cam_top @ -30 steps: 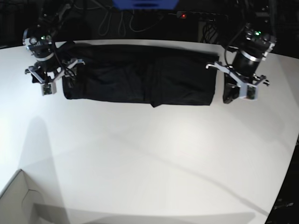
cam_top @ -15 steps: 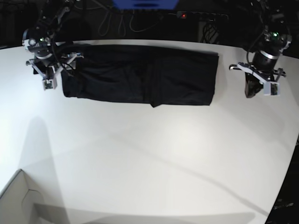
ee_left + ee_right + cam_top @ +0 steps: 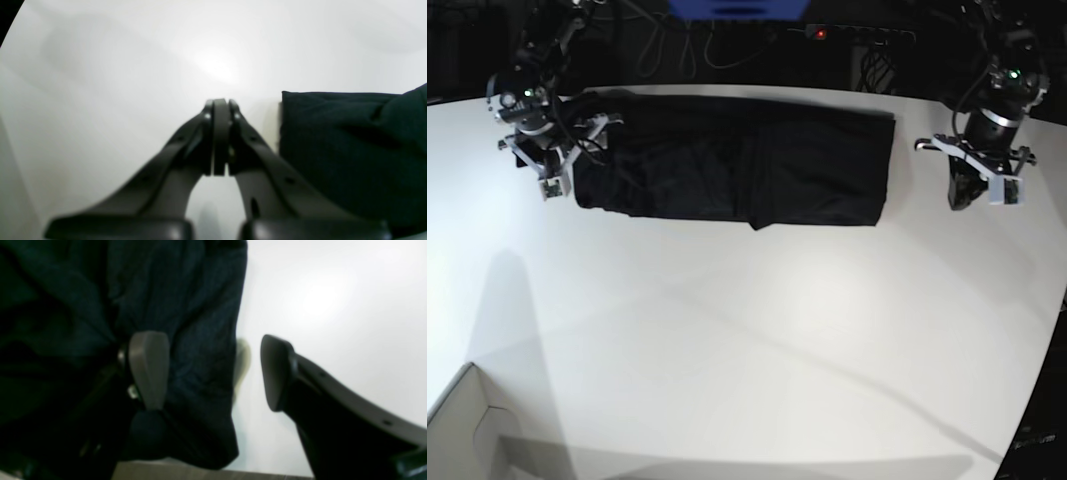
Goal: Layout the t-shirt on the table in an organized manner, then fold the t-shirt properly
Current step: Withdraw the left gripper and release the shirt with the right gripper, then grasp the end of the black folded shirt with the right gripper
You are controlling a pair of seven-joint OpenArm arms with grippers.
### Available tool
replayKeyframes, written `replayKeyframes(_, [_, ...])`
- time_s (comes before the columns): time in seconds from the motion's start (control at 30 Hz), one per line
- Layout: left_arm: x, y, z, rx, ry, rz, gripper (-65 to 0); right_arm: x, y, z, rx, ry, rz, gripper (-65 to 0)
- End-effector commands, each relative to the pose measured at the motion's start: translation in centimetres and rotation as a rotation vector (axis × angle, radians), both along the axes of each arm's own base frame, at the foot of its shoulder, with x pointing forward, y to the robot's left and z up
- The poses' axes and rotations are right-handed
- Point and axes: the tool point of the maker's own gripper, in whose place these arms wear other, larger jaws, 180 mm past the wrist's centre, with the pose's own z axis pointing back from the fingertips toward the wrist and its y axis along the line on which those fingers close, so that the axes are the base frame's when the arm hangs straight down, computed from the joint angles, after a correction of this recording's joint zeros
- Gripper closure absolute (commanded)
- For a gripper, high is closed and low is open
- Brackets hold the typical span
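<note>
While the left gripper (image 3: 972,192) sat clenched, empty, beside the shirt (image 3: 727,165), the right gripper (image 3: 213,373), released, probably straddled its edge; closing should catch every layer.

The left arm's dark two-fingered gripper (image 3: 968,192) hangs at about 2 o'clock in the base view, wrist tilted downward, its 2 black curved fingers (image 3: 221,133) pressed flat together with nothing between them. The right arm's dark gripper (image 3: 562,176) sits at about 10 o'clock, pointed down, its 2 grey-padded fingers (image 3: 149,368) spread wide apart.
</note>
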Motion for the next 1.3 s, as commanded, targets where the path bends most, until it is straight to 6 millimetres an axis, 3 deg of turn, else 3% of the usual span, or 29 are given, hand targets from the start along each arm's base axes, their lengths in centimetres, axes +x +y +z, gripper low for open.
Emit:
replayKeyframes(0.0, [0.5, 0.2, 1.1, 0.009, -0.044, -0.007, -0.4, 0.5, 0.3, 0.6, 0.0, -0.023, 0.012, -41.6])
replayKeyframes(0.1, [0.4, 0.2, 1.1, 0.01, -0.042, -0.006, -0.3, 1.0, 1.3, 0.7, 0.008, -0.028, 0.042, -31.0])
replayKeyframes(0.3, [0.2, 0.5, 1.1, 0.015, -0.037, -0.002, -0.2, 1.7, 2.6, 0.9, 0.019, -0.041, 0.084, -0.2])
replayKeyframes(0.43, [0.2, 0.6, 1.1, 0.017, -0.036, -0.001, -0.2, 2.4, 2.1, 2.1, 0.0, -0.083, 0.076, 0.0])
replayKeyframes(0.6, [-0.1, 0.6, 0.8, 0.019, -0.027, -0.002, -0.2, 3.5, 1.4, 5.6, -0.058, -0.176, 0.076, 0.0])
replayKeyframes(0.7, [-0.2, 0.6, 0.8, 0.019, -0.026, -0.002, -0.2, 3.6, 1.3, 6.6, -0.077, -0.198, 0.079, 0.0])
replayKeyframes(1.07, [-0.1, 0.7, 0.9, 0.021, -0.028, -0.001, -0.2, 3.2, 2.7, 6.7, 0.008, -0.231, 0.089, 0.0])
replayKeyframes(1.27, [-0.1, 0.7, 0.9, 0.021, -0.028, -0.001, -0.2, 2.9, 2.6, 5.5, 0.01, -0.191, 0.086, 0.0])
